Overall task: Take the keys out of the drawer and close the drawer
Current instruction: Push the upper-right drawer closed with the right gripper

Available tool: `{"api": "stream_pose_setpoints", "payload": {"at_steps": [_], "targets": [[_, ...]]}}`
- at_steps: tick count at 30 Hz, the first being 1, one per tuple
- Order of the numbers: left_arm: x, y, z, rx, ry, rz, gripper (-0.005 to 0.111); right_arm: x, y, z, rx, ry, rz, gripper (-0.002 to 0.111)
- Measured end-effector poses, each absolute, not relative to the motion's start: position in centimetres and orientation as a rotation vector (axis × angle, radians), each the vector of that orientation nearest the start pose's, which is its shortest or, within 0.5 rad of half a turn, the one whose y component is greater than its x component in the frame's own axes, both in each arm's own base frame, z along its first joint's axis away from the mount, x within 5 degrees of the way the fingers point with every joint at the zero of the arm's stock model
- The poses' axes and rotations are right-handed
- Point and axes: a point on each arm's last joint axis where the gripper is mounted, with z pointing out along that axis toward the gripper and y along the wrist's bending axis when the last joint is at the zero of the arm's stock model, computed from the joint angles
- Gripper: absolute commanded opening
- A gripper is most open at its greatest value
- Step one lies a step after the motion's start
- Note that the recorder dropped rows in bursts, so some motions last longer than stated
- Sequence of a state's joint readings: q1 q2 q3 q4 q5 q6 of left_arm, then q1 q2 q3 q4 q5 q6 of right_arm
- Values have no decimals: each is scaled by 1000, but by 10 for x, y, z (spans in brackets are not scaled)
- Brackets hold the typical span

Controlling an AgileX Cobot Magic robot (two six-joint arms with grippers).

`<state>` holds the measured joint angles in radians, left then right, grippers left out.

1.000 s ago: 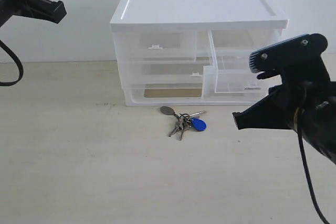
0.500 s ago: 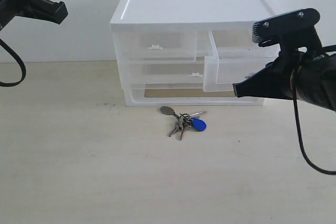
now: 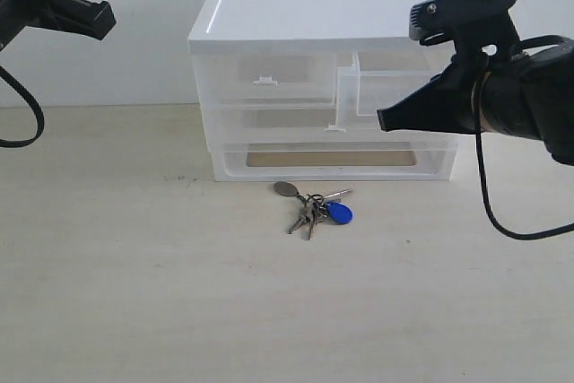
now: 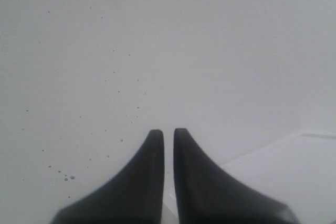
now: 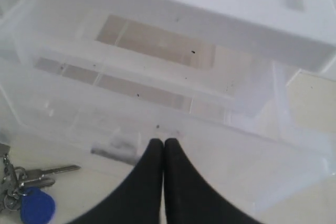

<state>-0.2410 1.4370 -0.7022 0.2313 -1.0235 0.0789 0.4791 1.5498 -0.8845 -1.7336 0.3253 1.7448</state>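
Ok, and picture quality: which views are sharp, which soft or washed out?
Exterior view: even light, sharp, keys crisp. Left wrist view: pale washed-out surface, dark fingers slightly soft. Right wrist view: soft focus, translucent drawer hazy.

Nothing legible in any view: no lettering, brand mark, number or sign to be read on the white drawer unit or on the keys.
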Motion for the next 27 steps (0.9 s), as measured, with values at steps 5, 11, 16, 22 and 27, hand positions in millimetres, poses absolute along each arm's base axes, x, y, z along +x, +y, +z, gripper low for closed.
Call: {"api": "stream_pose_setpoints", "payload": {"at_steps": [5, 11, 16, 22, 27], "targets": [[284, -88, 306, 431, 1137, -156, 4, 310, 125, 250, -308, 2025, -45, 0], [284, -88, 306, 428, 1138, -160, 4, 316, 107, 250, -255, 2033, -82, 0], [284, -88, 306, 428, 1138, -160, 4, 320, 106, 253, -255, 2031, -55, 0], [284, -88, 306, 428, 1136, -161, 4, 338, 124, 249, -321, 2046, 51, 0], [284, -88, 306, 428, 1136, -161, 4, 356, 131, 237, -333, 2066, 40, 0]]}}
